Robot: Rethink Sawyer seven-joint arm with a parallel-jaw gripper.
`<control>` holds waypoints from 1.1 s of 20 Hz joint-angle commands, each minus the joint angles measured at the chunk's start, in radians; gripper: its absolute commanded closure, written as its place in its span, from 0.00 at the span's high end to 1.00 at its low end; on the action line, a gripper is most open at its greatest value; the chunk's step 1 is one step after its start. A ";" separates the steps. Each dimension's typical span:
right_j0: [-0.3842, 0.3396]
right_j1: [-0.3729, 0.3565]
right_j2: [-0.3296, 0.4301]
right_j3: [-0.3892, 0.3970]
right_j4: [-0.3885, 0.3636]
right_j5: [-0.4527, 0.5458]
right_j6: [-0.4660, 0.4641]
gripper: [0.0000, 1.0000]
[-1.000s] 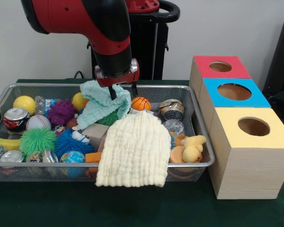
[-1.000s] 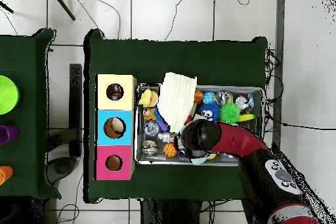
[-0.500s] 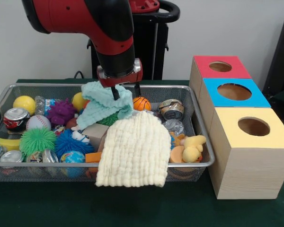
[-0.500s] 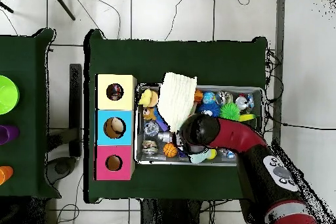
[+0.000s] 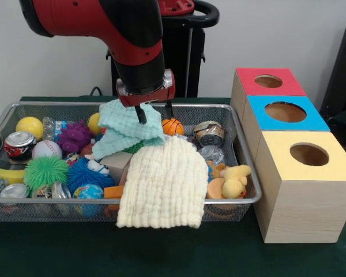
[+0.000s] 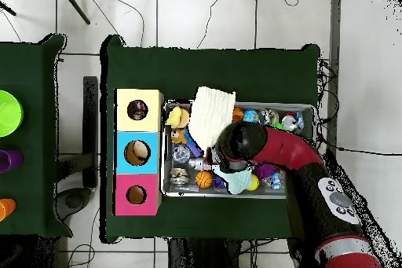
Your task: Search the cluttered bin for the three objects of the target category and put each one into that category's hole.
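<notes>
My gripper [image 5: 154, 111] hangs over the back middle of the wire mesh bin [image 5: 57, 201] and is open above the large mint-green waffle cloth [image 5: 124, 130], which lies spread on the clutter. In the overhead view the arm covers the gripper, and the mint cloth [image 6: 238, 180] shows beside it in the bin [image 6: 308, 108]. The large cream waffle cloth [image 5: 164, 184] drapes over the bin's front rim. No small ruffled printed fabric pieces show; they are hidden. The yellow-topped box's hole [image 5: 309, 154] is right of the bin, and it also shows in the overhead view [image 6: 137, 110].
The blue-topped box [image 5: 285, 111] and red-topped box [image 5: 268, 81] stand behind the yellow one. The bin holds several balls, crushed cans, spiky toys, a small basketball [image 5: 172, 126] and a yellow plush duck [image 5: 235, 180].
The gripper has risen a little and shifted slightly right; the mint-green cloth has shifted slightly and lies spread on the clutter. The cream cloth and the rest have not moved.
</notes>
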 commanded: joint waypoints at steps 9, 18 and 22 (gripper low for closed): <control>-0.027 -0.020 0.013 -0.131 -0.023 0.146 0.002 1.00; -0.066 -0.019 0.022 -0.136 -0.033 0.161 -0.038 1.00; -0.083 -0.016 0.021 -0.134 -0.055 0.144 -0.064 1.00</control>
